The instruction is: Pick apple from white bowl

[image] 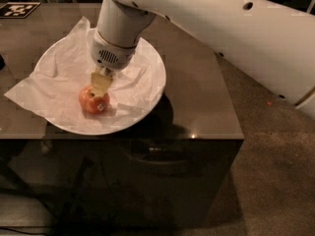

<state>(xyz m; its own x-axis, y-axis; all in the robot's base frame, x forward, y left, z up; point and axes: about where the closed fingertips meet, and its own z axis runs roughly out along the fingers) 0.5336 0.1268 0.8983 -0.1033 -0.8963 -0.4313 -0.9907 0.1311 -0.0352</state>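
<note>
A crumpled white tissue sheet [34, 88] spills out past the left rim. Right of it, the small red-orange apple [93, 102] lies left of centre in the wide, shallow white bowl [156, 68]. The gripper [100, 84] bears down on the apple's top, but I cannot tell whether it is clamped on the fruit. To my eye, so shallow a hold could let the round apple slip free on lifting. It could also snag the tissue and drag it across the dark glossy bench [197, 92].
</note>
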